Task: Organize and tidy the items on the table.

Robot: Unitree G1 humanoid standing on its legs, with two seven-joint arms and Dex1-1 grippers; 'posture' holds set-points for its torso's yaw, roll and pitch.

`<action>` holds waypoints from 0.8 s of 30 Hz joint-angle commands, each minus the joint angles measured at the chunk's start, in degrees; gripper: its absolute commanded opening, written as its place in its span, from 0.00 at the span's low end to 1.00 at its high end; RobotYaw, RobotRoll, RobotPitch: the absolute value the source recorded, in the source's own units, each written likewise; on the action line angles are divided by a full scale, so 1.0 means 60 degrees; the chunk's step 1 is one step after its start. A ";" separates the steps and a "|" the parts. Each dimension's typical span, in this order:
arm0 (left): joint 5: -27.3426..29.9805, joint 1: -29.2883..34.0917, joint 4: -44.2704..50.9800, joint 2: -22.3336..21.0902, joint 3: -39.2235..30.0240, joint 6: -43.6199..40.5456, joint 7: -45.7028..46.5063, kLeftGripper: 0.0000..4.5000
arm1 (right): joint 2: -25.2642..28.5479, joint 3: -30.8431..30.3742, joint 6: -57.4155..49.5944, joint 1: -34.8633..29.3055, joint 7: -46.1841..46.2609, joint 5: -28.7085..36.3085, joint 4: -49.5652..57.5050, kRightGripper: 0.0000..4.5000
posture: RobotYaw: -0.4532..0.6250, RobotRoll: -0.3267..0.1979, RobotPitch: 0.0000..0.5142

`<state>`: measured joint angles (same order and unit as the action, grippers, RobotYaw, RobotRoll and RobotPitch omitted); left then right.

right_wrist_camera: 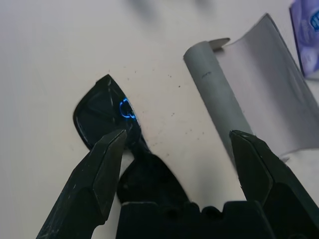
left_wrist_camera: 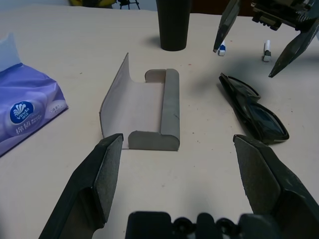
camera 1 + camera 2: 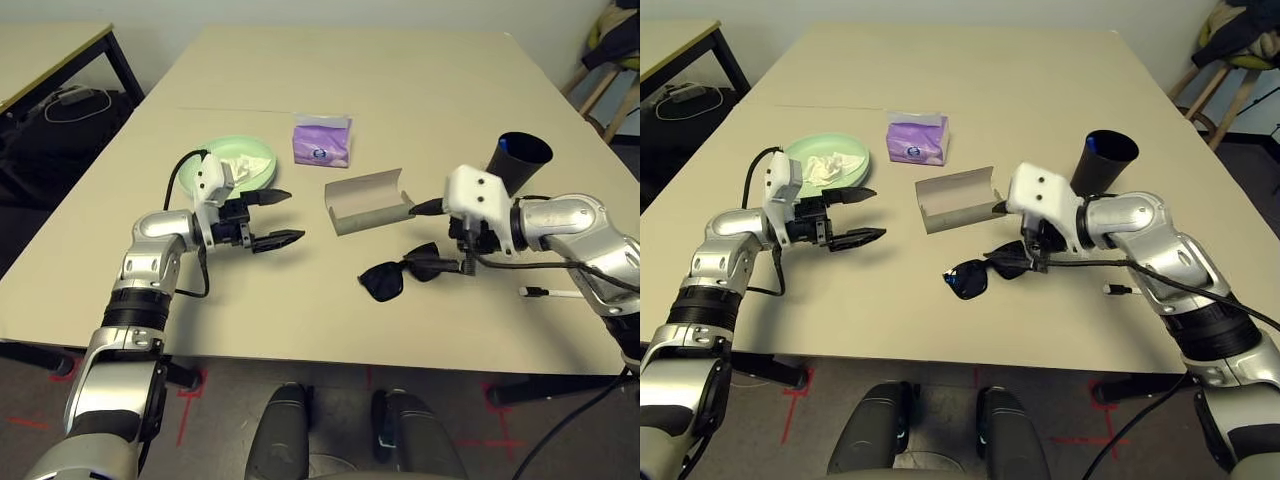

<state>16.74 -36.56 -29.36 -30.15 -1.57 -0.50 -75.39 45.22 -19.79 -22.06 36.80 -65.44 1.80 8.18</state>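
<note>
Two grippers hover over the beige counter (image 3: 420, 80), both with fingers spread wide and holding nothing. The black sunglasses (image 3: 398, 274) lie folded on the counter just in front of the open grey-green glasses case (image 3: 368, 201), lenses up, their long axis running roughly left to right and slightly slanted. The right gripper (image 1: 174, 164) hangs directly above them, tilted downward; in its wrist view one finger sits over a lens and the other toward the case's rolled edge, so the frame lies between the fingers, though not squarely across the gap. The left gripper (image 3: 272, 218) points level toward the case from the left, well apart from the sunglasses. The right arm is therefore the nearer, and a grasp would probably need the fingers lowered astride the frame's narrow width. Beyond stand the black cup (image 3: 519, 161), the purple tissue pack (image 3: 322, 141) and the light green plate (image 3: 255, 152) holding crumpled white tissue (image 3: 243, 166).
</note>
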 commanded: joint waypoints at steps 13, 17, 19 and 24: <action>0.0128 0.0308 0.0499 -0.0029 0.0076 0.0052 -0.0040 0.99 | -0.0218 -0.1698 0.1348 0.1220 -0.1351 -0.2127 -0.0860 1.00 | 0.63 0.62 0.30; 0.0194 0.0544 0.0852 -0.0104 0.0112 -0.0033 -0.0175 0.99 | -0.0333 -0.1748 0.1460 0.1179 -0.1565 -0.2390 -0.0781 1.00 | 0.63 0.62 0.30; 0.0197 0.0649 0.1059 -0.0146 0.0167 -0.0082 -0.0270 0.99 | -0.0427 -0.1826 0.1453 0.1220 -0.1657 -0.2578 -0.0708 1.00 | 0.63 0.62 0.30; 0.0267 0.0873 0.1468 -0.0195 0.0304 -0.0165 -0.0530 0.99 | -0.0655 -0.1934 0.1076 0.1521 -0.2102 -0.2817 -0.0353 1.00 | 0.63 0.62 0.31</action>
<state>17.89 -32.47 -22.43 -30.62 -1.00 -1.39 -77.40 41.43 -30.76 -14.63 44.68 -76.67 -14.57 4.33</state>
